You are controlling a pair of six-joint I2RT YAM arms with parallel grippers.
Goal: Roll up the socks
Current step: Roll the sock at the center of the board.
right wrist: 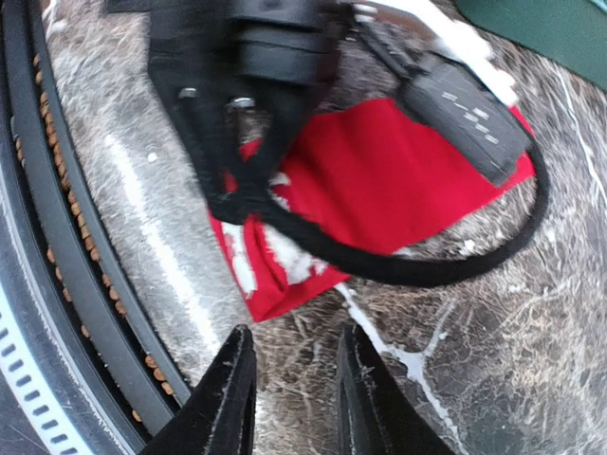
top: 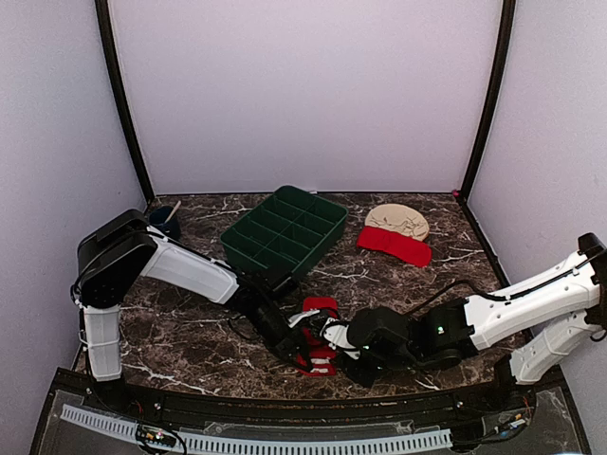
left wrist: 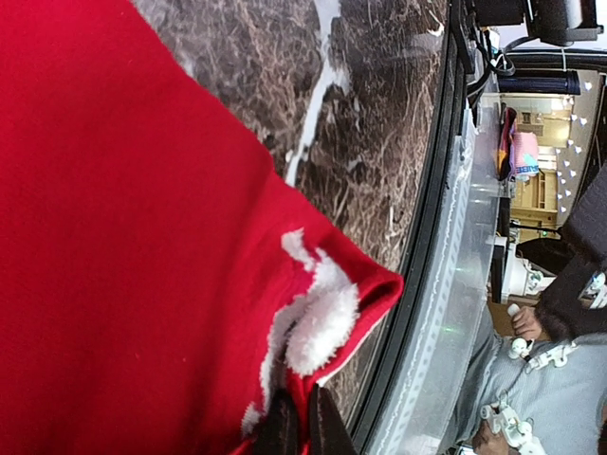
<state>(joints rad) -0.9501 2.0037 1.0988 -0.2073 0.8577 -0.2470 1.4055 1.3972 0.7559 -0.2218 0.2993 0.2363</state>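
A bright red sock [top: 318, 336] with white fluffy cuff marks lies on the marble table near the front edge. My left gripper [top: 296, 343] is shut on its cuff; in the left wrist view the fingertips [left wrist: 303, 422] pinch the red fabric [left wrist: 123, 237] by the white fluff. My right gripper [right wrist: 292, 379] is open and empty, just short of the sock's cuff corner [right wrist: 275, 284], with the left arm and its cable over the sock. A second red sock [top: 394, 245] lies flat at the back right.
A green compartment tray [top: 285, 229] stands behind the socks. A beige cloth [top: 397, 220] lies behind the second sock. A small dark cup with a stick [top: 165, 217] is at the back left. The table's front rail [right wrist: 66, 237] is close to both grippers.
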